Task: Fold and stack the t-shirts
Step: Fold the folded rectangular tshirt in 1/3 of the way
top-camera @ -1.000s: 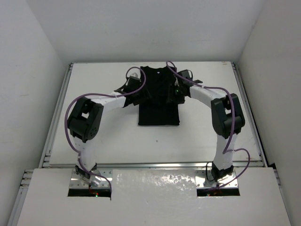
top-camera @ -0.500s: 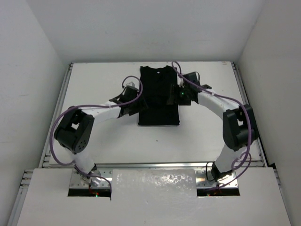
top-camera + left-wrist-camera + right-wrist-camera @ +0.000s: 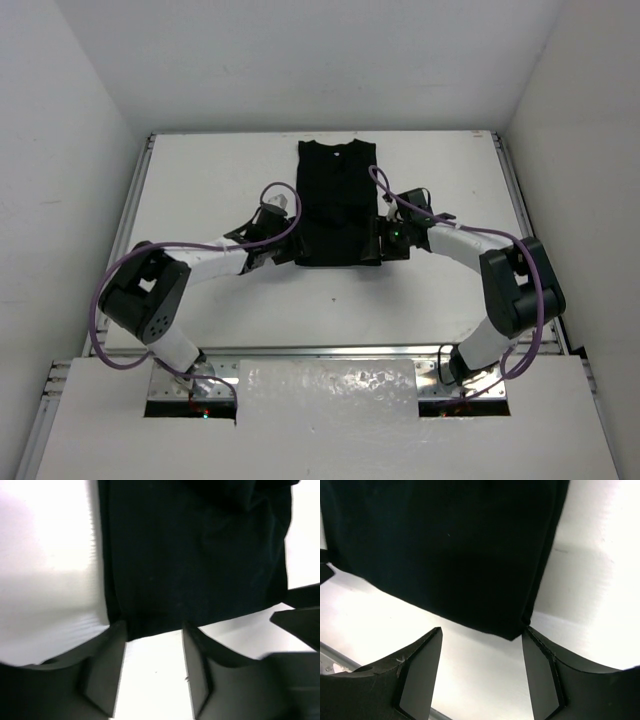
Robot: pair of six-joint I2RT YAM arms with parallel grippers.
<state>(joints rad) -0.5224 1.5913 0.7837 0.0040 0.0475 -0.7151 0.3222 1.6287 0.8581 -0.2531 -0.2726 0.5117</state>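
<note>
The black t-shirt [image 3: 338,203] lies flat on the white table as a narrow upright rectangle with its sleeves folded in and its round neck at the far end. My left gripper [image 3: 284,249] is open at the shirt's near left corner; in the left wrist view [image 3: 152,630] its fingertips reach the hem of the shirt [image 3: 195,555]. My right gripper [image 3: 374,242] is open at the near right corner; in the right wrist view [image 3: 482,637] the shirt's corner [image 3: 460,550] lies just beyond its fingertips. Neither gripper holds cloth.
White walls stand close on the left, right and back of the table [image 3: 200,180]. A metal rail [image 3: 330,350] runs along the near edge by the arm bases. Purple cables loop over both arms.
Both grippers have moved from the shirt's upper sides toward me along its edges to the near hem corners. The shirt has stayed flat.
</note>
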